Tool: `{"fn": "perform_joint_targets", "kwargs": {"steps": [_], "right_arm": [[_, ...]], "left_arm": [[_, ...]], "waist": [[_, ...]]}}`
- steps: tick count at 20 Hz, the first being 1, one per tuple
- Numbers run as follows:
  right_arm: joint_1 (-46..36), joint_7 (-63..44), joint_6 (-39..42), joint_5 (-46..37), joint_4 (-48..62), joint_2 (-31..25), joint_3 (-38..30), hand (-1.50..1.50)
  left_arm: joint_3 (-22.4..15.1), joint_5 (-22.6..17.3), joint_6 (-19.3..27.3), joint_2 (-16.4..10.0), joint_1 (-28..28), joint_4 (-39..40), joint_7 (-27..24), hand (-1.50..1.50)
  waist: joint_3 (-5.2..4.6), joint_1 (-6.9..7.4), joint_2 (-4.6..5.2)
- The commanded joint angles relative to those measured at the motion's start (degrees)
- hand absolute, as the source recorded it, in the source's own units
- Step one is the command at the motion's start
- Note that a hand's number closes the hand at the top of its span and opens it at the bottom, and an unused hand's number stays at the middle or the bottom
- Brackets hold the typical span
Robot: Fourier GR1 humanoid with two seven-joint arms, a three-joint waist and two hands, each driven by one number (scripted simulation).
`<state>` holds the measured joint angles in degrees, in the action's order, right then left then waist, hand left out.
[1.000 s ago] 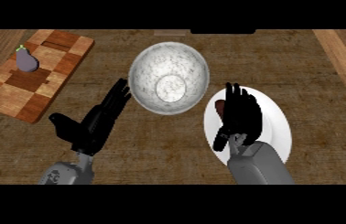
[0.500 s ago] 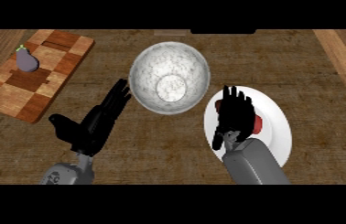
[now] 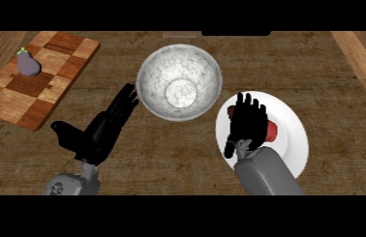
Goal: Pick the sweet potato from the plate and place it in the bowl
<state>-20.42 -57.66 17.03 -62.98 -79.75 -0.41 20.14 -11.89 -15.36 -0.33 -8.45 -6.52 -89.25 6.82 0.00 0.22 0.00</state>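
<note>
Since half a second ago, the right robot hand (image 3: 248, 125) has slid a little toward the left of the frame over the plate (image 3: 295, 134). That uncovers a bit more red on the right side of it. The left robot hand (image 3: 100, 132) has kept its place.

Head view: the sweet potato (image 3: 271, 130) lies on the white plate at the right of centre, mostly hidden under the right robot hand. One red patch shows at the hand's right edge and a smaller, dark brown one of another thing at its upper left. The sweet potato's long axis can't be made out. The right robot hand is spread over it with fingers stretched out toward the top of the frame, not curled round it. Its grey forearm (image 3: 268, 175) rises from the lower edge.

Just up and left of the plate stands the speckled grey bowl (image 3: 159, 71), close to the plate's rim. The left robot hand rests lower left of the bowl, fingers straight and pointing up and right, fingertips near the bowl's wall.

Everything sits on a brown wood-grain surface (image 3: 157, 168). A chequered cutting board (image 3: 50, 91) lies at the upper left, carrying a purple eggplant (image 3: 28, 65).
</note>
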Motion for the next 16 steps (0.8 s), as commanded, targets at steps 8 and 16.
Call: {"fn": "perform_joint_targets", "kwargs": {"steps": [8, 16], "right_arm": [[1.0, 1.1, -4.0, -2.5, 2.5, 0.4, -2.3, -1.50], [-0.9, 9.4, -9.2, -2.8, 8.8, -0.6, -3.5, 1.50]], "left_arm": [[3.2, 2.6, -2.6, 2.3, -0.6, 1.7, -0.9, 0.00], [3.3, 3.6, -3.2, 4.0, -1.8, 4.0, 0.1, 0.00]], "waist": [[0.00, -0.15, -0.01], [0.00, -0.19, 0.03]]}}
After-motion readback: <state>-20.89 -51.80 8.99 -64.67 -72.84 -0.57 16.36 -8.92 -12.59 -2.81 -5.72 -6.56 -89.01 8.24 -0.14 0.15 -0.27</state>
